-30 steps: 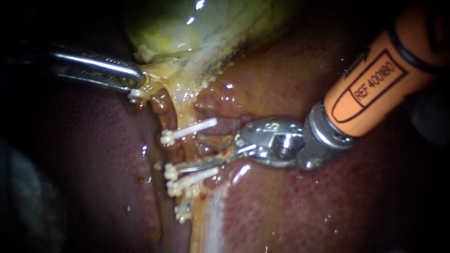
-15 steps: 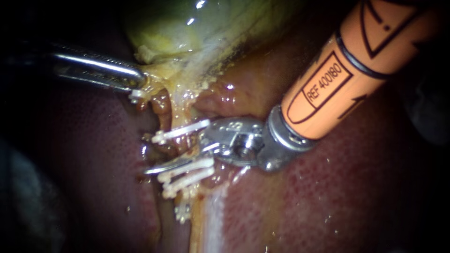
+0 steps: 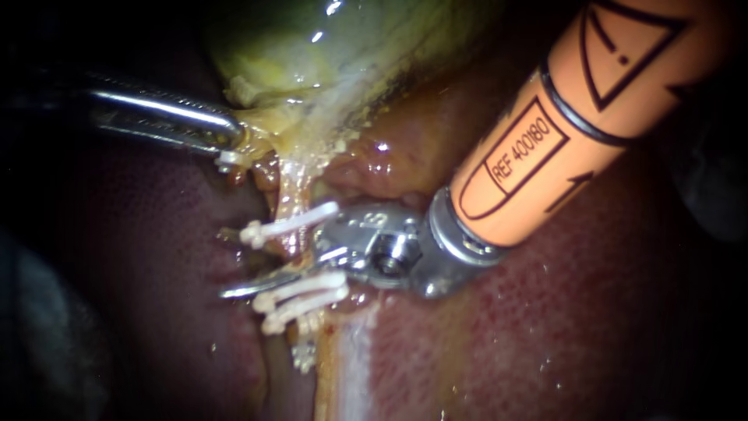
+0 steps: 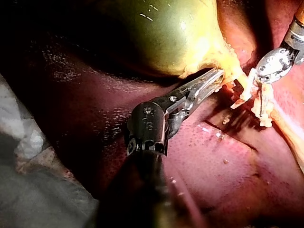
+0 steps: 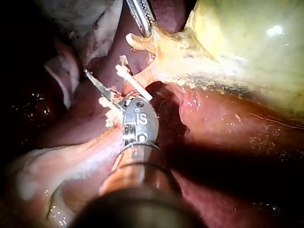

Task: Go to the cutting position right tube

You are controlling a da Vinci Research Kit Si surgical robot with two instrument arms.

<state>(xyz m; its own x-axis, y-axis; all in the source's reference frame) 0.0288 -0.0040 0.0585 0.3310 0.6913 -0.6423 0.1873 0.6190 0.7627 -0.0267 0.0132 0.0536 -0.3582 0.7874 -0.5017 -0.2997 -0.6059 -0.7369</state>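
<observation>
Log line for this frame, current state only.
step: go to cutting position | left instrument: jaws shut on gallbladder neck | right instrument: tip across tube between upper clip and lower clips

Between the upper clip and the two lower clips the gap is narrow and is filled by the right instrument. The left instrument and the gallbladder block the way from above. Bare liver lies open lower right.
</observation>
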